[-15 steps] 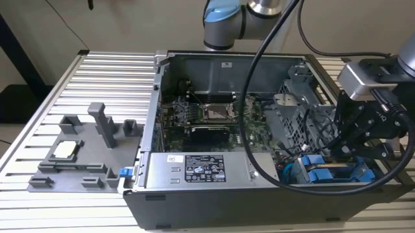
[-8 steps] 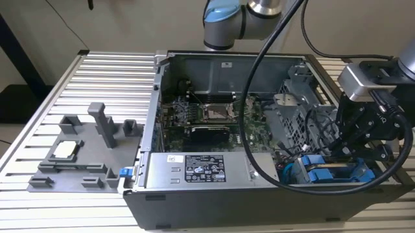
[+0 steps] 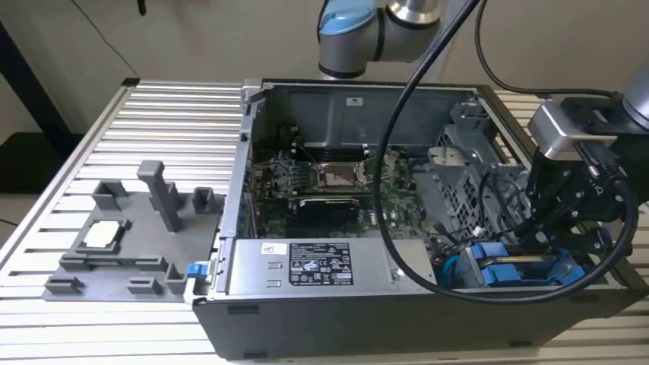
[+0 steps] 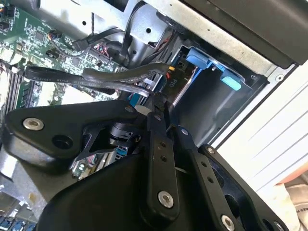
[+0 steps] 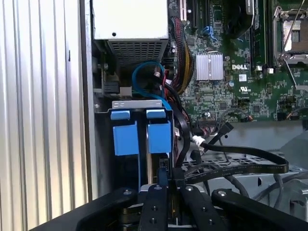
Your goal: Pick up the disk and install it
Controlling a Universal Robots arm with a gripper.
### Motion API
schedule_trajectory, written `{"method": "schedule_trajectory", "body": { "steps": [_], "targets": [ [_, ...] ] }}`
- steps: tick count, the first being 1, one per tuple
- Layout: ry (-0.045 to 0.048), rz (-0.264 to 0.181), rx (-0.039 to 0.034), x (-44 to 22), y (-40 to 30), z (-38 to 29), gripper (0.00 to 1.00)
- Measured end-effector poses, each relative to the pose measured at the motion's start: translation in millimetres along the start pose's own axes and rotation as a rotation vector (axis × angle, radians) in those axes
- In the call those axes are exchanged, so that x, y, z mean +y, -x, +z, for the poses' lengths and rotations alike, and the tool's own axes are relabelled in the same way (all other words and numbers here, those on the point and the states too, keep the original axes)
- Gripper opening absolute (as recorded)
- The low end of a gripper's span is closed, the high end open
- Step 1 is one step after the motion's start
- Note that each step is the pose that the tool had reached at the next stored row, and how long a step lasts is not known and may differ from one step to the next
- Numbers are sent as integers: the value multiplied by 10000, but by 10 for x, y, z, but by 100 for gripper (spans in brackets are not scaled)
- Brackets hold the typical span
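Glossy blue plastic carrier (image 5: 159, 137), seemingly smooth

The work surface was a table (image 3: 172, 114) of ribbed aluminium slats. Behind it stood a plain beige wall (image 3: 203, 38). A dark upright post (image 3: 30, 84) stood at the exterior view's left, over a pale floor (image 3: 15, 205). Lighting was even.

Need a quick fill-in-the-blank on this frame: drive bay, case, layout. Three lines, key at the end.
1. The gripper is at the drive bay, where ____ carriers stand side by side.
2. The carriers' plastic is ____.
3. The grey fixture tray sits on the exterior view's ____ of the computer case.
Missing words: two; blue; left.
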State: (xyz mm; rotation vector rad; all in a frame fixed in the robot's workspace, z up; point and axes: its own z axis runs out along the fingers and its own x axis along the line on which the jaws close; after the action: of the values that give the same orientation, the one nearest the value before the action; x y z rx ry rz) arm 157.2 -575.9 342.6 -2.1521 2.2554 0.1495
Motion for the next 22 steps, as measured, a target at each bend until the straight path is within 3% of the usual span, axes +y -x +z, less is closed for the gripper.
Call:
{"method": "schedule_trajectory", "body": {
  "steps": [12, 14, 15, 22],
  "targets": [
    [-30, 304, -16, -5, -7, 68, 16],
    [-25, 305, -17, -4, -7, 70, 18],
    [-25, 305, -17, -4, -7, 70, 24],
    [-25, 304, -15, 1, -2, -19, 24]
  ]
}}
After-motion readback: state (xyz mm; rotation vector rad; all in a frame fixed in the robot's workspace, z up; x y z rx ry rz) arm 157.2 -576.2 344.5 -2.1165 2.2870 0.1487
